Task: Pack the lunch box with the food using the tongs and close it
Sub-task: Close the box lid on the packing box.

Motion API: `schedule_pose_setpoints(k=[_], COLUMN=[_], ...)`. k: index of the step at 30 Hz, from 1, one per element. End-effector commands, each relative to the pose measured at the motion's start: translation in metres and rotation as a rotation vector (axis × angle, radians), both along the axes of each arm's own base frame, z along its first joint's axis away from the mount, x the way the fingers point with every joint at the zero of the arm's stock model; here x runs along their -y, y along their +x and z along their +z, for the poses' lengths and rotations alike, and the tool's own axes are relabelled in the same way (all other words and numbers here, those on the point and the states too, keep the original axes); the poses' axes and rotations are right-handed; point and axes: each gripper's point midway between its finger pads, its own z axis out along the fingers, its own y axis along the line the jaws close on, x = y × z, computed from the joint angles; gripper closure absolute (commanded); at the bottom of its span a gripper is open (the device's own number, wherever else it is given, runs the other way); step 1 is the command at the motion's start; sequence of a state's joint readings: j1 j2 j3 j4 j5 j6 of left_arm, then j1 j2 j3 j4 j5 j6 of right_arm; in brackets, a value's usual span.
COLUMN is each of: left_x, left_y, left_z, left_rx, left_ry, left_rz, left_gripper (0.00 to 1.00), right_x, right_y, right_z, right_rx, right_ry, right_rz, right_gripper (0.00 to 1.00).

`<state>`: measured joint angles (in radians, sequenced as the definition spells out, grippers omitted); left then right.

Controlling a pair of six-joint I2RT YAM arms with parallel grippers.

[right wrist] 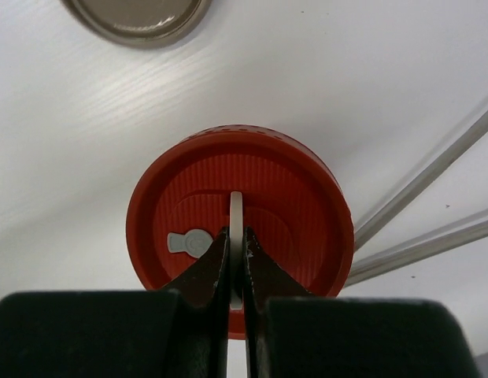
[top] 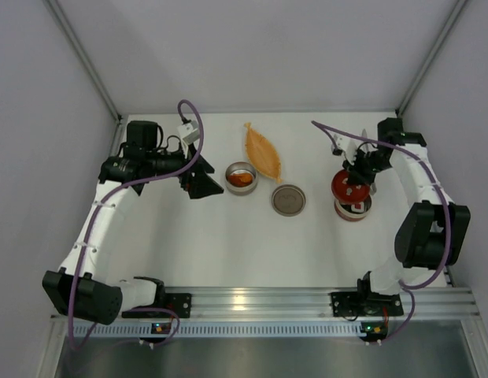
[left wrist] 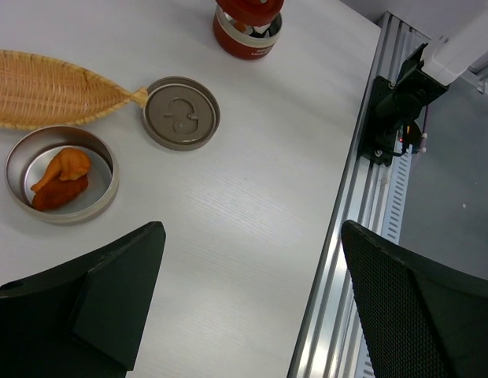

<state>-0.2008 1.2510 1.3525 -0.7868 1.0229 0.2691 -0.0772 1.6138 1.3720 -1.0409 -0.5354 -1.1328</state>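
Observation:
The lunch box shows as a red round container (top: 353,209) (left wrist: 245,38) at the right, with its red ribbed lid (top: 348,186) (right wrist: 240,177) over it. My right gripper (top: 356,175) (right wrist: 236,239) is shut on the lid's thin white handle (right wrist: 236,209). A steel bowl (top: 231,172) (left wrist: 22,156) holds the food, orange-brown lumps (top: 242,180) (left wrist: 61,178). My left gripper (top: 205,185) (left wrist: 252,228) hangs open and holds nothing, just left of the bowl in the top view. The tongs are partly hidden by my right gripper in the top view.
A grey round inner lid (top: 288,199) (left wrist: 181,113) (right wrist: 138,12) lies flat between the bowl and the red container. The orange woven leaf-shaped dish (top: 263,151) (left wrist: 47,88) lies behind the bowl. The aluminium rail (top: 252,299) (left wrist: 362,236) runs along the near edge.

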Motion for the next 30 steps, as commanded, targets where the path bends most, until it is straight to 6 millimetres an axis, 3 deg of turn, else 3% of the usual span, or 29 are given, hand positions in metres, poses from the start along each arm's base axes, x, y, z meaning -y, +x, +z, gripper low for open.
schedule_pose_setpoints(k=[1, 4, 9, 15, 24, 30], left_x=[0.000, 0.004, 0.007, 0.008, 0.010, 0.011], left_y=[-0.008, -0.012, -0.020, -0.015, -0.007, -0.002], left_z=[0.005, 0.006, 0.007, 0.001, -0.003, -0.006], left_rx=[0.039, 0.040, 0.037, 0.038, 0.029, 0.013], left_ry=[-0.025, -0.057, -0.091, -0.094, -0.105, -0.107], left_rz=[-0.036, -0.074, -0.119, -0.110, -0.104, -0.104], left_gripper=[0.02, 0.02, 0.01, 0.01, 0.02, 0.02], right_x=[0.005, 0.008, 0.018, 0.023, 0.019, 0.020], right_y=[-0.033, -0.046, -0.042, -0.039, -0.026, -0.034], right_z=[0.038, 0.045, 0.039, 0.022, 0.012, -0.008], right_rx=[0.071, 0.127, 0.174, 0.148, 0.201, 0.187], right_ry=[-0.067, -0.128, -0.227, -0.250, -0.242, -0.252], right_rz=[0.217, 0.388, 0.590, 0.714, 0.773, 0.827], right_gripper=[1.00, 1.00, 1.00, 1.00, 1.00, 1.00])
